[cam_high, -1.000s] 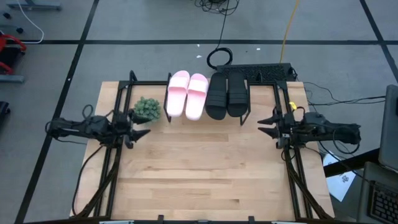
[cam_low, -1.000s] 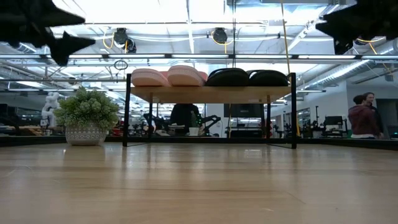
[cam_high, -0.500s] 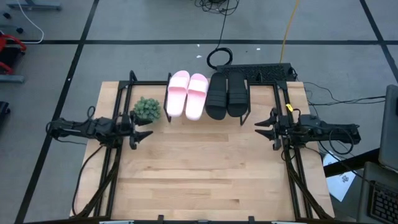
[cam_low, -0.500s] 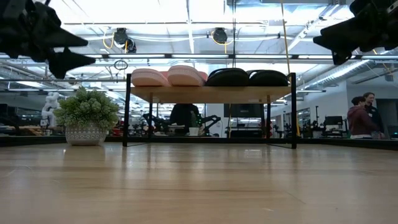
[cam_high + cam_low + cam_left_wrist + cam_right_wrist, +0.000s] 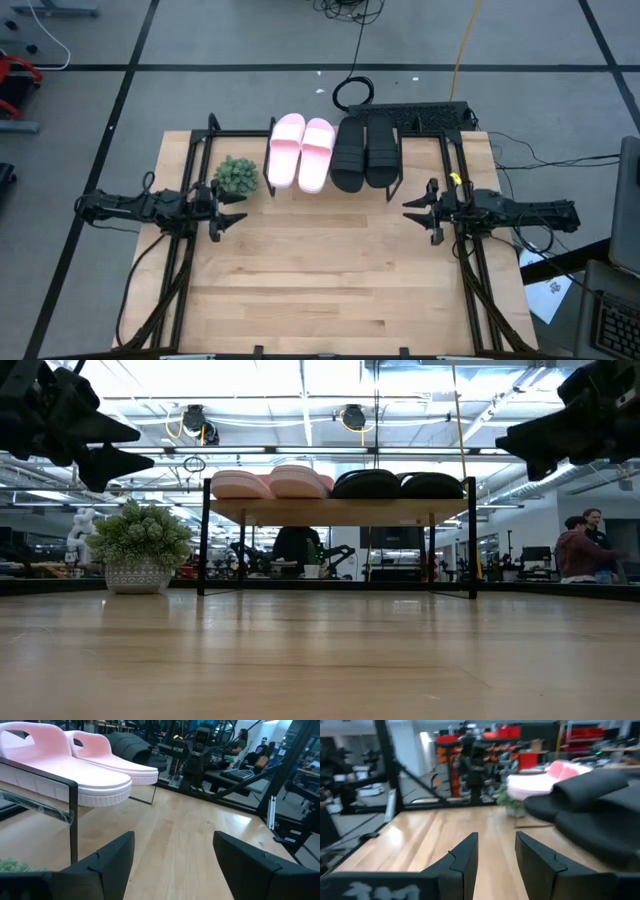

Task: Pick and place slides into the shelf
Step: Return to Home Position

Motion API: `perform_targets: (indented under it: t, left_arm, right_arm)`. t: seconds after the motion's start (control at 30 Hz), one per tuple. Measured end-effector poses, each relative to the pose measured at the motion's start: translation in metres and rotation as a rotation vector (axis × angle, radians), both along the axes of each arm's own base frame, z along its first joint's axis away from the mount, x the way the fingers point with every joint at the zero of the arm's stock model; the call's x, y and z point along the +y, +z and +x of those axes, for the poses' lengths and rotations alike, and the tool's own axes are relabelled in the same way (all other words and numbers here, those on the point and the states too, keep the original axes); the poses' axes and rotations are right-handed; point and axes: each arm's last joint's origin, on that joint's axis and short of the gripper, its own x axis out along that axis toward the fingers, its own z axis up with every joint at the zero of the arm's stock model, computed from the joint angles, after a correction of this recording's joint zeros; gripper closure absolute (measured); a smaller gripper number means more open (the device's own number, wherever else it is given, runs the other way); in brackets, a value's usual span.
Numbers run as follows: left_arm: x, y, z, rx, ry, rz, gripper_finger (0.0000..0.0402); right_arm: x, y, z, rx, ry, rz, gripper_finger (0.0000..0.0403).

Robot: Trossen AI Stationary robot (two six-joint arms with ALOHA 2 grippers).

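The pink slides (image 5: pixel 300 152) and the black slides (image 5: pixel 365 152) lie side by side with their soles on the shelf's top board (image 5: pixel 340 511), pink (image 5: pixel 270 483) left of black (image 5: pixel 400 484). My left gripper (image 5: pixel 232 212) hovers open above the table, in front of the shelf's left end, clear of the pink pair (image 5: pixel 75 765). My right gripper (image 5: pixel 412 212) hovers open in front of the shelf's right end, near the black pair (image 5: pixel 590 805). Both show high in the low view, the left gripper (image 5: pixel 140 445) and the right gripper (image 5: pixel 505 445).
A small potted plant (image 5: pixel 238 175) stands on the table just left of the shelf, close to my left gripper. Black frame rails (image 5: pixel 470 280) run along the table's left and right sides. Bare wood (image 5: pixel 330 280) lies between the arms. People (image 5: pixel 578 550) stand in the room beyond.
My right gripper has moved toward the table's left, closer to the middle, and sunk a little. My left gripper has come down slightly. Both have stayed open. The slides have not moved.
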Motion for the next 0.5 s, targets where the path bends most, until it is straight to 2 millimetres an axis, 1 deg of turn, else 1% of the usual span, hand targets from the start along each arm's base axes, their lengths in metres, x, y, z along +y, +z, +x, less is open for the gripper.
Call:
perform_targets:
  t: [0.1, 0.23, 0.33, 0.5]
  left_arm:
    - [0.0, 0.0, 0.0, -0.006, 0.001, -0.006, 0.0131]
    - [0.0, 0.002, 0.0, -0.028, -0.011, -0.028, 0.0131]
    - [0.0, 0.003, 0.0, -0.032, -0.013, -0.032, 0.0131]
    - [0.0, 0.002, 0.0, -0.027, -0.012, -0.035, 0.0131]
  right_arm:
    - [0.002, -0.008, 0.002, 0.025, 0.057, 0.006, 0.0284]
    - [0.004, -0.013, 0.003, 0.032, 0.146, 0.031, 0.0284]
    - [0.005, -0.013, 0.003, 0.023, 0.174, 0.035, 0.0284]
    - [0.005, -0.01, 0.003, -0.01, 0.174, 0.004, 0.0284]
